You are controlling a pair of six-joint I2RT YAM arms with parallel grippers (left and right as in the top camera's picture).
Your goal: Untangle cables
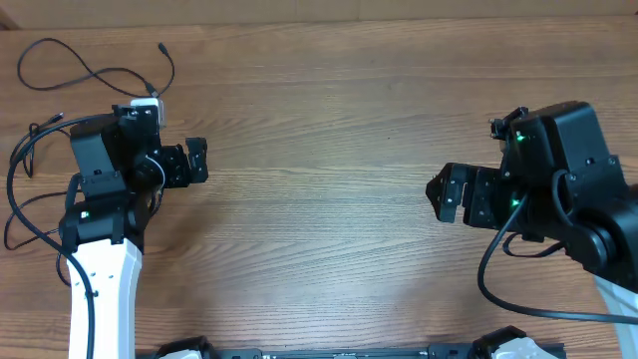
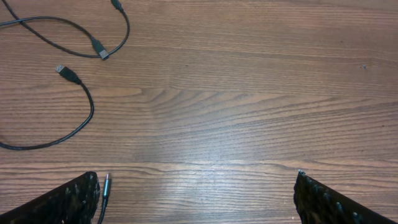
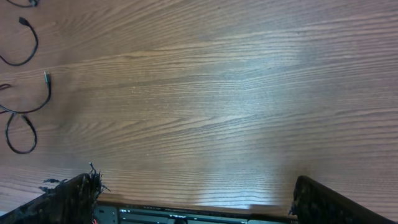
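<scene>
Left gripper (image 2: 196, 186): jaws spread wide, nothing between them. Mostly bare table (image 2: 249, 112) shows under it (its fingertips sit in the two bottom corners of the left wrist view).

Right gripper (image 3: 193, 193): jaws wide apart too, empty, plain wood grain below. From overhead it hangs over the right side of the table, well apart from any cord.

Cables (image 1: 100, 72): all at the far-left end of the table, around and behind the left arm (image 1: 100, 199). From overhead:
- One thin cord makes an open loop near the top-left corner and trails toward the arm.
- More black cord lies to the arm's left. Can't tell there which is task cord and which is arm wiring.

Left wrist view, upper left:
- Two cords cross each other at the top edge.
- A third, ending in a USB-style plug (image 2: 62, 70), curves down and off the left edge. It lies near the others but isn't touching them.
- A small jack plug (image 2: 106, 183) lies just beside the left fingertip (image 2: 71, 198), not gripped.

Right wrist view: cord ends and one small closed loop (image 3: 22, 134) along the left edge, far from its jaws.
</scene>
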